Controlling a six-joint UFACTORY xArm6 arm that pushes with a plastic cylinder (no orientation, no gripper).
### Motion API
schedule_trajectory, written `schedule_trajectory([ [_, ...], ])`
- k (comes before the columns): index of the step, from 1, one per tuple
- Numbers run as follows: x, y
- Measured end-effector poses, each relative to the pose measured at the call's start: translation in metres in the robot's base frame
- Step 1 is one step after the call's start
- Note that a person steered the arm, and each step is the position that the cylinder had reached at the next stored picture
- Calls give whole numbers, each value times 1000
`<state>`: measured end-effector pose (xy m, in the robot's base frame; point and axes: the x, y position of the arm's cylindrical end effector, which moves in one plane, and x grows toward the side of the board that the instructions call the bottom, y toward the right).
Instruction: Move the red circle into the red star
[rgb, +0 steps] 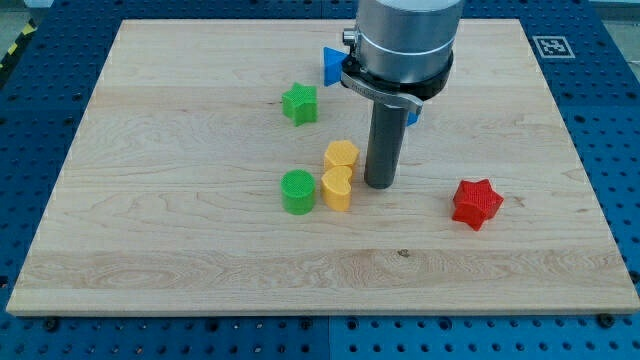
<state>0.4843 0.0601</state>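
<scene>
The red star (476, 203) lies on the wooden board (150, 250) at the view's right, below the middle. No red circle shows; the arm's body hides part of the board at the view's top centre. My tip (379, 186) rests on the board about a hundred pixels left of the red star. It stands just right of two yellow blocks, apart from them by a narrow gap.
The yellow hexagon-like block (341, 155) and the yellow heart-like block (337, 187) touch each other. A green circle (297, 191) sits against the heart's left. A green star (299, 103) lies higher up. Two blue blocks (332, 65) (412, 116) peek from behind the arm.
</scene>
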Motion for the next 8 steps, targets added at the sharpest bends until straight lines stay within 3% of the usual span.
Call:
schedule_trajectory([
  [1,-4,25],
  [5,-123,-14],
  [8,-189,29],
])
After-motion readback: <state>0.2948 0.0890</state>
